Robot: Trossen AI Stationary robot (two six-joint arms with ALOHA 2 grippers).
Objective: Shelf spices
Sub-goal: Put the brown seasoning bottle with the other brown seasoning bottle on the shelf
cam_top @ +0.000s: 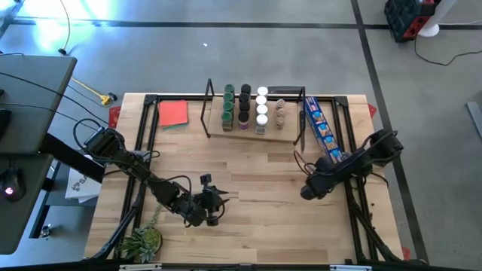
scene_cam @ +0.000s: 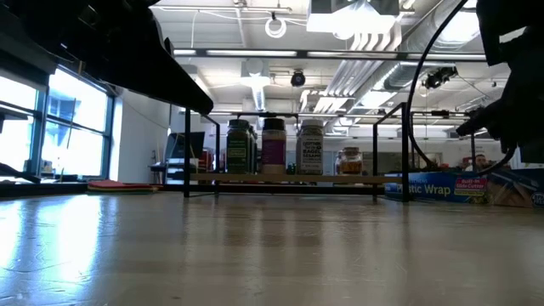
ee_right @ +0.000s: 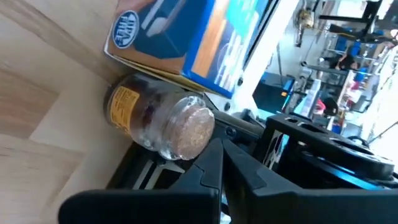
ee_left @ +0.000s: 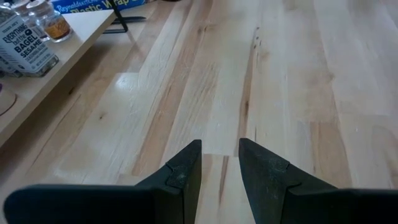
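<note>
Table (cam_top: 248, 173): pale wood planks, carrying everything else.
Shelf (cam_top: 252, 129): low wood rack with black end frames, at the far middle edge of the table.
Blue packet (cam_top: 322, 129): long box lying just right of the shelf.
Left gripper (cam_top: 211, 202): low over bare wood near the front left, fingers (ee_left: 186, 171) slightly apart with nothing between them.
Right gripper (cam_top: 309, 191): right of centre, jaws pressed together, empty.
Spices (cam_top: 245, 107): jars in rows on the shelf.
Cork-topped jar (ee_right: 158, 118): upright against the blue packet, beside the right gripper's fingers, not gripped.

About thirteen spice jars (cam_top: 245, 108) on one shelf (cam_top: 290, 135), one jar standing off it, one blue packet (cam_top: 322, 129).
</note>
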